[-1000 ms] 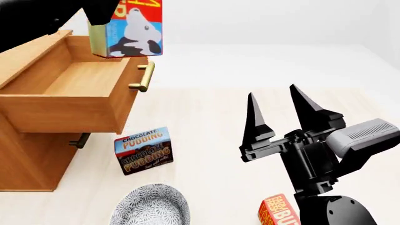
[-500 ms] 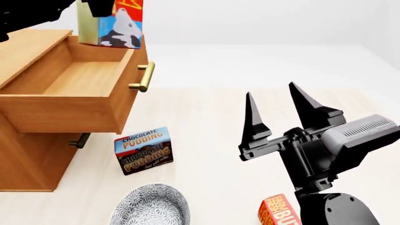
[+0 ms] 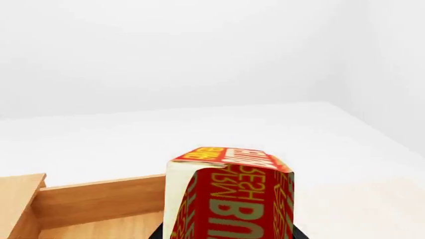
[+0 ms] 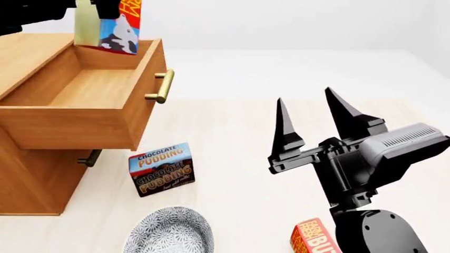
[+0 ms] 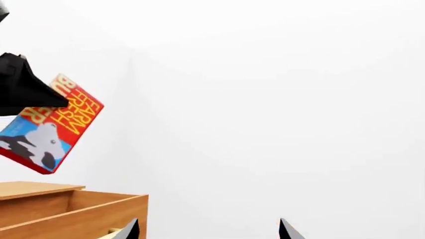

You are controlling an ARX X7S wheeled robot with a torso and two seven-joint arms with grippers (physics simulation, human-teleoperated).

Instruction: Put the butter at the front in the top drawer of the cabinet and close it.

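Note:
The butter [image 4: 109, 29], a red-and-orange carton with a cow picture, hangs tilted over the back right corner of the open top drawer [image 4: 91, 87]. My left gripper [image 4: 104, 6] is shut on it from above. In the left wrist view the butter [image 3: 232, 199] fills the space between the jaws, with the drawer's wall [image 3: 99, 201] beneath it. The right wrist view shows the butter [image 5: 50, 132] well above the drawer [image 5: 79, 209]. The drawer juts out of the cabinet [image 4: 31, 179]. My right gripper [image 4: 304, 97] stands open and empty above the floor, fingertips [image 5: 287, 230] pointing up.
The drawer's brass handle [image 4: 160, 87] faces right, and the lower drawer's handle [image 4: 90, 158] shows beneath it. A chocolate pudding box [image 4: 162, 168] stands in front of the cabinet, a patterned bowl [image 4: 170, 232] nearer me. A second butter carton [image 4: 314, 238] lies by my right arm's base.
My left gripper has carried the butter leftward and farther back, from over the drawer's front panel to over its back right corner. The right arm has barely shifted.

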